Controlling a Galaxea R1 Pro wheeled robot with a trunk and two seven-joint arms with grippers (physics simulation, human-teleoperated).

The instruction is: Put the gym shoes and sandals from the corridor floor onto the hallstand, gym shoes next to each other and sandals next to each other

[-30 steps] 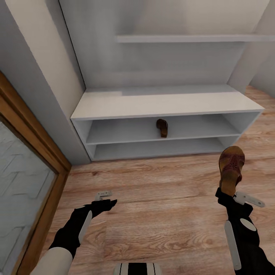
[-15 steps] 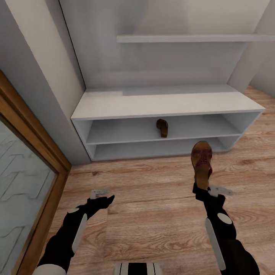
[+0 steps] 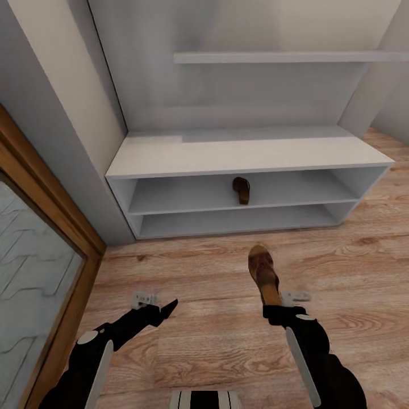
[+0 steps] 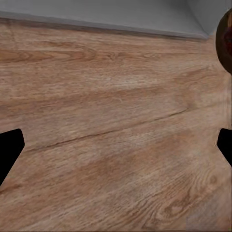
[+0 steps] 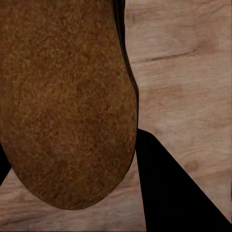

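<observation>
One dark brown sandal (image 3: 241,190) lies on the upper open tier of the white hallstand (image 3: 238,154), near its middle. My right gripper (image 3: 275,302) is shut on the heel of the second sandal (image 3: 263,271), which hangs toe-forward above the corridor floor (image 3: 216,335) in front of the rack. That sandal's brown sole (image 5: 67,96) looms large in the right wrist view beside a black finger (image 5: 169,193). My left gripper (image 3: 165,309) hovers low over the floor, open and holding nothing, its fingertips (image 4: 9,150) wide apart. The gym shoes are out of view.
A wood-framed mirror or door (image 3: 40,250) runs along the left wall. A floating wall shelf (image 3: 284,57) hangs above the rack. The rack's bottom tier (image 3: 227,221) and top surface are bare. Open floor stretches to the right of the rack.
My right arm has carried the sandal leftward and a little nearer, from the right side toward the middle of the floor. The left arm has drawn back slightly.
</observation>
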